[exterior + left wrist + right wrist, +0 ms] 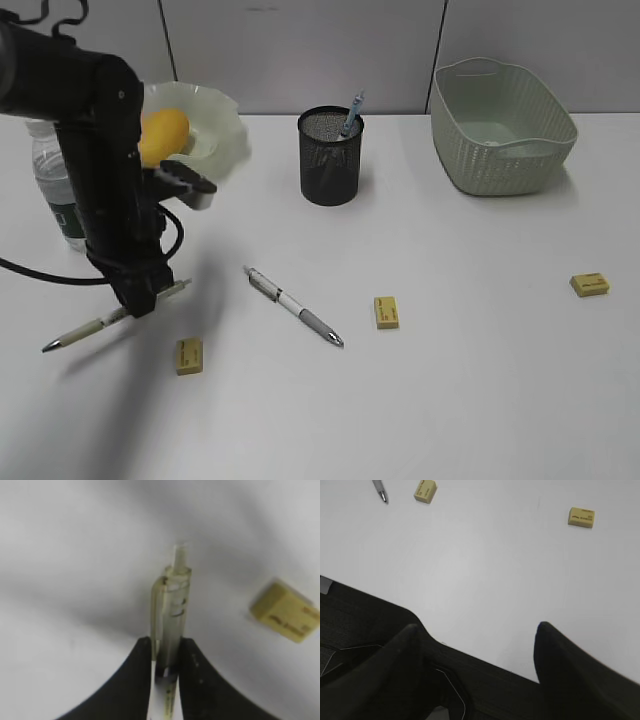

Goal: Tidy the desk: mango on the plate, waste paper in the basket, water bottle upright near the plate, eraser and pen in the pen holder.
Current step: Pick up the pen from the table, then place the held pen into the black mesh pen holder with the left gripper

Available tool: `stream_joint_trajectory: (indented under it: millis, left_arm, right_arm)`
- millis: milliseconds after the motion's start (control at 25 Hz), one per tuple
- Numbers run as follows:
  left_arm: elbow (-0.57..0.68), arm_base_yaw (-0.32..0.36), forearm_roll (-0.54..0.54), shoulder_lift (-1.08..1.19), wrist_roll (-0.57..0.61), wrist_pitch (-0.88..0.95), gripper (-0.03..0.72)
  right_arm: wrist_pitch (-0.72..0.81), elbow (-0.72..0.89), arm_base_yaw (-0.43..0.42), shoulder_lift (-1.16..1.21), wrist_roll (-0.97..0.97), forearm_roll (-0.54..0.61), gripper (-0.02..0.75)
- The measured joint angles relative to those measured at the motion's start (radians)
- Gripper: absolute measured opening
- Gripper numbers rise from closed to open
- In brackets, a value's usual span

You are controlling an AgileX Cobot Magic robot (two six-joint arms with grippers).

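Far left on the worktop: bottle upright, partly behind the left arm, just beside the plate. Mango lies on the plate. Left end effector is low over the worktop, fingers pressed onto a pale pen; wrist view shows the pen's clip end sticking out past the tips, and its point angles down-left toward the worktop. Eraser lies just right of that end effector. Next, a 2nd pen, white w/ grey grip, lies diagonally mid-worktop, apart from all else. Behind it the holder stands upright w/ a blue-tipped item poking out. 2nd eraser lies right of the 2nd pen's tip. Basket sits at back right. 3rd eraser near the right edge. Right end effector shows in its wrist view only: fingers spread wide, nothing between them, over the worktop's near edge. Waste paper: can't tell where it is.
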Motion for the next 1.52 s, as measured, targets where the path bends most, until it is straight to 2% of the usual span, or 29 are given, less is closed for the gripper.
stream_joint_trajectory:
  millis: [240,440,600,800,920,1200,1520]
  left_arm:
    - [-0.132,0.0,-0.056,-0.077,-0.001,0.076,0.13]
    - [-0.3,0.0,-0.176,-0.118,-0.001,0.034,0.13]
    - [-0.405,-0.001,-0.322,-0.121,-0.001,-0.117,0.13]
    - [-0.42,-0.002,-0.534,-0.121,-0.001,-0.395,0.129]
    - [-0.42,-0.012,-0.618,-0.111,-0.001,-0.533,0.129]
    - [-0.421,-0.075,-0.664,-0.035,-0.001,-0.783,0.129]
    - [-0.421,-0.11,-0.669,0.074,-0.002,-0.938,0.128]
  right_arm:
    - [0.0,0.0,0.0,0.0,0.0,0.0,0.552]
    - [0.0,0.0,0.0,0.0,0.001,0.0,0.552]
    - [-0.001,0.0,0.0,0.0,0.001,0.0,0.552]
    - [-0.002,0.0,0.0,0.0,0.001,0.0,0.546]
    - [-0.003,0.0,0.0,0.0,0.0,0.0,0.541]
    - [-0.003,0.0,0.0,0.0,0.0,0.0,0.54]
    - [-0.004,0.0,0.0,0.0,0.001,0.0,0.54]
